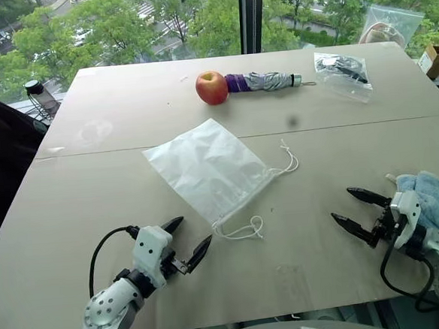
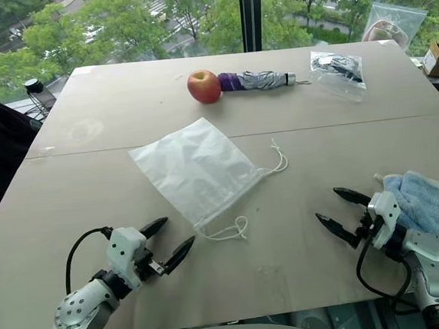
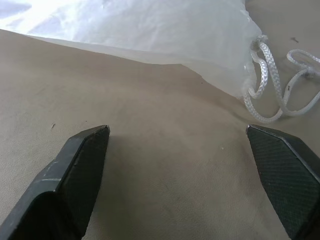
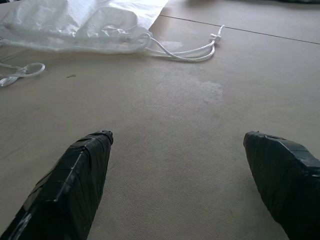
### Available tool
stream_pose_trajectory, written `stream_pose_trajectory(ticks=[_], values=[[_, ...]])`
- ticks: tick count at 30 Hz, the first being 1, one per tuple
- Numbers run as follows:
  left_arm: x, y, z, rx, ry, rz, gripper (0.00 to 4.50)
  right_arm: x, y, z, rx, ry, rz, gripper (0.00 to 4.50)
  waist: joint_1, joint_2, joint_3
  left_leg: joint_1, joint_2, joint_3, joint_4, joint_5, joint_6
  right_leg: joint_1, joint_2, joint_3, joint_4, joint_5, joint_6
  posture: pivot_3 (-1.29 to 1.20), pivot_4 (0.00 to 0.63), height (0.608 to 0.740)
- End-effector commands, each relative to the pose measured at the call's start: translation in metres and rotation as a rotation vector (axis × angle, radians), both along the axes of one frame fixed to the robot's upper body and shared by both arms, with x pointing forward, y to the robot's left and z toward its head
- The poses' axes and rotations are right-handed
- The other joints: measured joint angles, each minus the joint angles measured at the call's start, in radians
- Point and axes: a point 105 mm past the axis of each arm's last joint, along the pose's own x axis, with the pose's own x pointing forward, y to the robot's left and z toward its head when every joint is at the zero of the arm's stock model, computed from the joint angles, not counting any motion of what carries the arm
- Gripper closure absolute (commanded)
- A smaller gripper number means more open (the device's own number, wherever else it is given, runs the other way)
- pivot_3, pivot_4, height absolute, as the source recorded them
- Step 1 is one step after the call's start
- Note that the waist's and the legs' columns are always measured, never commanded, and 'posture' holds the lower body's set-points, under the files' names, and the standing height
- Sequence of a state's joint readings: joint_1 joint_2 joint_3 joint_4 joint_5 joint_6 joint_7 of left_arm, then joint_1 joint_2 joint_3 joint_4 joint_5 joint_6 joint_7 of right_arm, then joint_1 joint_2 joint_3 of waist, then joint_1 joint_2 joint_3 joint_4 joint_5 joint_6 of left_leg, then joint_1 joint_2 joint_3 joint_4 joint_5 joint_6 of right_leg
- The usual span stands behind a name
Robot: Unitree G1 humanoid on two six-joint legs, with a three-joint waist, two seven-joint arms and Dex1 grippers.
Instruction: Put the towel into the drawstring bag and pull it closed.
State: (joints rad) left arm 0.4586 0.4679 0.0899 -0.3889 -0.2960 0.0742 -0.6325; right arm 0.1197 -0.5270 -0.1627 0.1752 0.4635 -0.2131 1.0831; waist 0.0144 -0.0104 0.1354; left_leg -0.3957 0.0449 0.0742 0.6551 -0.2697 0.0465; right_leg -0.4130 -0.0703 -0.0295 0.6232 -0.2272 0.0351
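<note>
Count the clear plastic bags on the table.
2: one with dark contents on the far right, one with pale contents at the far right corner. Others may lie beyond the frame.

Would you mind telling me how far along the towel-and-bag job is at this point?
Nothing looks done yet. The drawstring bag lies flat on the table with its cords loose. The blue towel sits at the table's right edge, beside the right tool, outside the bag. Both tools are open and empty, the left tool close to the bag's mouth. Bagging the towel and pulling the cords remain.
</note>
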Motion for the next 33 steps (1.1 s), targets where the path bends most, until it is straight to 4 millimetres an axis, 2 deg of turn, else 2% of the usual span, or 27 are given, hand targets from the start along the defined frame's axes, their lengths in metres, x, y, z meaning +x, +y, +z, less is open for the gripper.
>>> stream_pose_trajectory(ticks=[1, 10, 20, 23, 26, 30, 33], values=[[-0.001, -0.001, 0.002, 0.005, -0.012, -0.006, 0.0, 0.0, -0.005, -0.003, -0.014, 0.026, -0.002, 0.03, 0.0, 0.0, 0.0, 0.0, 0.0, 0.0, 0.0, 0.0, 0.0, 0.0, 0.0, 0.0, 0.0, 0.0, 0.0, 0.0, 0.15, 0.74], [-0.004, -0.001, 0.004, -0.025, -0.012, -0.022, 0.0, -0.001, 0.002, -0.002, -0.011, 0.03, 0.028, 0.03, 0.0, 0.0, 0.0, 0.0, 0.0, 0.0, 0.004, 0.0, 0.0, 0.0, 0.0, 0.0, 0.003, 0.0, 0.0, 0.0, 0.15, 0.74], [-0.008, -0.001, 0.02, -0.076, -0.032, -0.084, 0.0, -0.005, 0.01, 0.0, 0.021, 0.028, 0.036, 0.03, 0.0, -0.001, 0.0, 0.0, 0.001, 0.0, 0.005, 0.0, 0.0, 0.0, 0.002, 0.0, 0.003, 0.0, 0.0, 0.0, 0.15, 0.74], [-0.009, -0.006, 0.034, -0.147, -0.04, -0.118, 0.0, -0.007, 0.013, 0.004, 0.052, 0.03, 0.044, 0.03, -0.001, -0.001, 0.001, -0.001, 0.001, 0.0, 0.006, 0.0, 0.0, 0.0, 0.002, 0.0, 0.004, 0.0, 0.0, 0.0, 0.15, 0.74], [-0.005, -0.012, 0.049, -0.147, -0.082, -0.163, 0.0, -0.013, 0.017, 0.006, 0.084, 0.05, 0.097, 0.03, 0.0, 0.0, 0.002, -0.001, 0.002, 0.0, 0.007, 0.0, 0.0, 0.0, 0.002, 0.0, 0.004, 0.0, 0.0, 0.0, 0.15, 0.74], [0.008, -0.03, 0.067, -0.063, -0.162, -0.244, 0.0, -0.014, 0.022, 0.006, 0.096, 0.056, 0.125, 0.03, 0.0, 0.0, 0.002, -0.002, 0.002, -0.001, 0.012, 0.0, 0.0, 0.001, 0.002, 0.0, 0.007, 0.0, 0.0, 0.0, 0.15, 0.74], [0.024, -0.048, 0.074, 0.024, -0.228, -0.237, 0.0, -0.01, 0.024, 0.007, 0.096, 0.045, 0.126, 0.03, 0.0, 0.0, 0.003, -0.001, 0.001, -0.001, 0.014, 0.0, 0.0, 0.002, 0.002, 0.001, 0.009, 0.0, 0.0, 0.0, 0.15, 0.74]])
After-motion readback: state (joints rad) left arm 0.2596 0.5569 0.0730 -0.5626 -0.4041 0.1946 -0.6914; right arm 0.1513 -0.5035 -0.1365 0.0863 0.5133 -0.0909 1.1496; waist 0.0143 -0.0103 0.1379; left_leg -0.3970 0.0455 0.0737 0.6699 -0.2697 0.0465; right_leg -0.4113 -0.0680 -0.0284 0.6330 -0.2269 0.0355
